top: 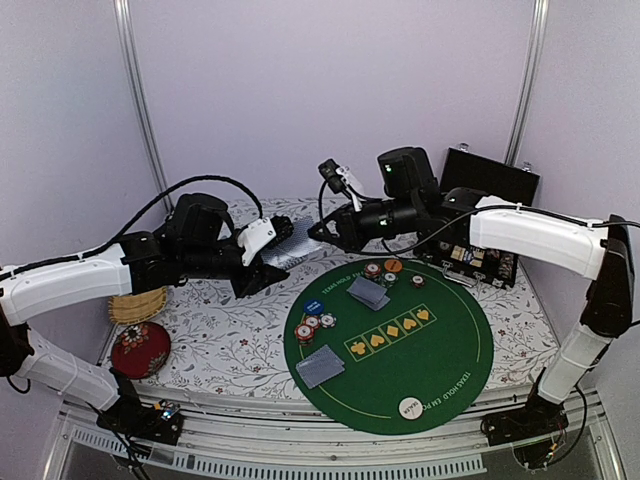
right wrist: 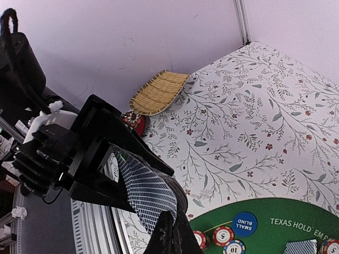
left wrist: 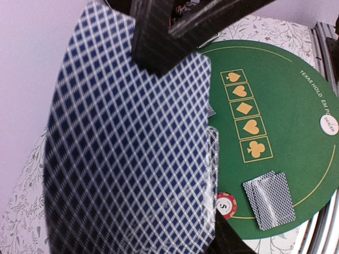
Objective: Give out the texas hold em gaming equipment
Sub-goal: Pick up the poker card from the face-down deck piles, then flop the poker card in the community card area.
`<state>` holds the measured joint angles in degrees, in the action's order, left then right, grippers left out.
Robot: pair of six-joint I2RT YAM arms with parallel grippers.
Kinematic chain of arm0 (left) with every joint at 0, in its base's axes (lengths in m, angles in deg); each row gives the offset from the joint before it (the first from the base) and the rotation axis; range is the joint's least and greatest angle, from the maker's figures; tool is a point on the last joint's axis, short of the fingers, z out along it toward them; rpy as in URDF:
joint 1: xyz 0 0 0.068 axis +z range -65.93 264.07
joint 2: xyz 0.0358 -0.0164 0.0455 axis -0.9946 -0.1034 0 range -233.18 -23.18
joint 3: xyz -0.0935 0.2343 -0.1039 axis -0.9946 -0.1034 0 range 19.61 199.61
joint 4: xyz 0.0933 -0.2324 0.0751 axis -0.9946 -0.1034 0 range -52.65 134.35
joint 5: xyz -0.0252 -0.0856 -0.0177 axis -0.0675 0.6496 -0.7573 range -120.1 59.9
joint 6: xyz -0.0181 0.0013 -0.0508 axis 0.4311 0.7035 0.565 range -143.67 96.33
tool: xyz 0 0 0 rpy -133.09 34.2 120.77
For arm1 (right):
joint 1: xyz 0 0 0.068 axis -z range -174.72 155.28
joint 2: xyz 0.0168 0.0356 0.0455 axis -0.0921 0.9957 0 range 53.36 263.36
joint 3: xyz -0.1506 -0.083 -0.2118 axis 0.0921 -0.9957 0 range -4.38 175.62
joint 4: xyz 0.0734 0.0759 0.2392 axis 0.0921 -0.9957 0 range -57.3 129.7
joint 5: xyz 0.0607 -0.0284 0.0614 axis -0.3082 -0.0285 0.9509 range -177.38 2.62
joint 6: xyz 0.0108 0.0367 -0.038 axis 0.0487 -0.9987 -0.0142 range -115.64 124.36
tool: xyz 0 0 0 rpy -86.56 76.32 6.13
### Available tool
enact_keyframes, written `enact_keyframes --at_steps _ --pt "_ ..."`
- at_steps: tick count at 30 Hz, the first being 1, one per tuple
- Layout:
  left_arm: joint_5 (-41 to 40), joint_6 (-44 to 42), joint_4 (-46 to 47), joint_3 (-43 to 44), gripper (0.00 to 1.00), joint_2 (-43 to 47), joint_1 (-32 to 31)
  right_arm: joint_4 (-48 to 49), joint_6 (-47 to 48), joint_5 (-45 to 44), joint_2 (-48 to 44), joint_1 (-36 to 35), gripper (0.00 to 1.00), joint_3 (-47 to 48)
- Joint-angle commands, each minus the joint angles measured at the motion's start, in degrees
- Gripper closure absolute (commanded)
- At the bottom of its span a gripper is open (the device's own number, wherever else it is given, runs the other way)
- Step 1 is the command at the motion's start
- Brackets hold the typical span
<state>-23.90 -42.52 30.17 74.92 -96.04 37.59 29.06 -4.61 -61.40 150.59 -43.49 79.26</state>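
Note:
My left gripper (top: pixel 262 262) is shut on a deck of playing cards (top: pixel 295 243) with blue-white diamond backs, held above the flowered cloth left of the green mat (top: pixel 440 350). The deck (left wrist: pixel 127 148) fills much of the left wrist view. My right gripper (top: pixel 318 232) is shut on the deck's top card (right wrist: pixel 148 193) at its edge; its fingers (left wrist: pixel 159 37) cross the deck's top. Two small card piles (top: pixel 367 292) (top: pixel 320 366) lie on the mat. Red-white chips (top: pixel 310 326), a blue small blind disc (top: pixel 313 307), an orange disc (top: pixel 393 265) and a white dealer disc (top: pixel 410 407) also lie there.
An open black case (top: pixel 480 255) stands at the back right beside the mat. The straw basket (top: pixel 137 305) and red cushion (top: pixel 140 350) sit at the left. More chips (top: pixel 380 274) lie at the mat's far edge.

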Motion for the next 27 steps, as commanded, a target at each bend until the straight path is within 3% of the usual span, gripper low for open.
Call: enact_keyframes --at_steps 1,7,14,17,20,27 --pt "0.6 -0.1 1.4 -0.6 0.55 0.7 0.0 -2.9 1.6 -2.8 -4.2 0.0 0.98 1.3" --pt "0.3 -0.1 1.4 -0.5 0.55 0.8 0.0 -5.7 4.8 -6.3 -11.2 0.9 0.98 1.1" --pt "0.3 -0.2 1.4 -0.5 0.55 1.0 0.0 -12.5 19.7 -27.1 -23.8 3.4 0.98 -9.4" --pt "0.2 -0.1 1.4 -0.5 0.55 1.0 0.1 -15.3 29.1 -35.3 -23.3 3.4 0.98 -14.5" --pt "0.2 -0.2 1.4 -0.4 0.55 0.8 0.0 -14.0 34.6 -38.0 -20.8 2.6 0.98 -18.7" --pt "0.0 -0.3 1.3 -0.5 0.55 0.8 0.1 -0.6 49.9 -39.2 -12.7 -4.7 0.98 -26.9"
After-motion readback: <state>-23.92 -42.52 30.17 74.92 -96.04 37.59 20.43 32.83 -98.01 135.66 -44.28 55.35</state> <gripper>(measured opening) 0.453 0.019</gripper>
